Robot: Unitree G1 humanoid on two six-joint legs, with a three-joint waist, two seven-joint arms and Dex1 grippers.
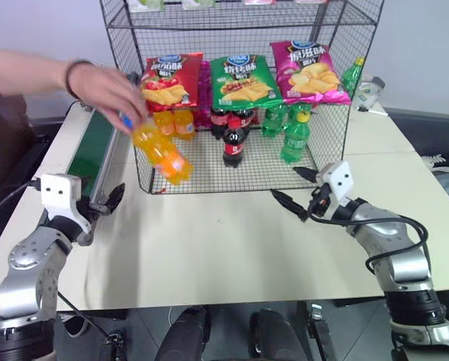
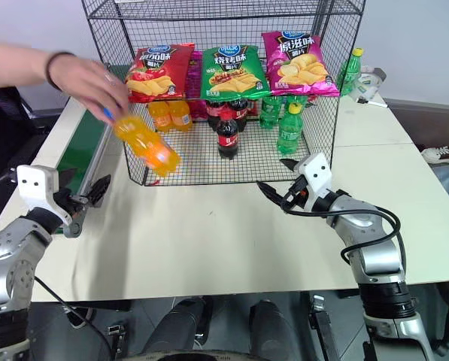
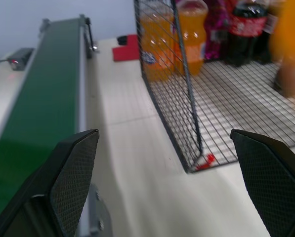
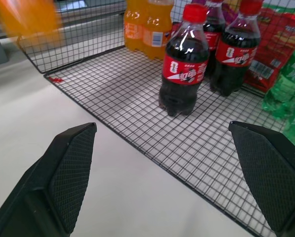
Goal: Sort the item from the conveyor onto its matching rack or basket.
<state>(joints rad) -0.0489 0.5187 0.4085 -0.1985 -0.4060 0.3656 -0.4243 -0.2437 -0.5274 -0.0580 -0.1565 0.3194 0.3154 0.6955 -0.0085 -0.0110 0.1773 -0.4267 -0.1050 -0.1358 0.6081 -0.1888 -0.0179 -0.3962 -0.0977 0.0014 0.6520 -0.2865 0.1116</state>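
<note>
Here the person's hand (image 1: 107, 89) wraps over the blue-capped top of the small clear plastic bottle of bright orange soda (image 1: 161, 149), so the cap is mostly hidden; a sliver of blue shows under the fingers. The bottle is blurred in both wrist views, a smear of orange at the edge of each. The person's arm is cut off at the picture's left edge.

The bottle hangs tilted in the air, its long axis slanting from the cap, up and toward the robot's left, down to the base, toward the right. It sits at the front left corner of the tall black wire-mesh shelving cage (image 1: 337, 143), beside the long dark green conveyor belt with grey side rails (image 1: 89, 154), above the pale tabletop (image 1: 224, 241).

Inside the cage, the bottom tier holds two more orange bottles (image 1: 174, 122) at the left, dark cola bottles with red caps (image 1: 234, 143) in the middle, and green bottles with yellow caps (image 1: 295, 138) to the right. Above them lie a red crisp bag (image 1: 168, 79), a green crisp bag (image 1: 244, 78) and a pink crisp bag (image 1: 308, 73). Another green bottle stands outside, behind the cage's right side.

The left gripper (image 1: 104, 204) hovers near the conveyor's near end, fingers spread wide and empty. The right gripper (image 1: 295, 189) hangs before the cage's front edge, fingers also spread wide, holding nothing.
</note>
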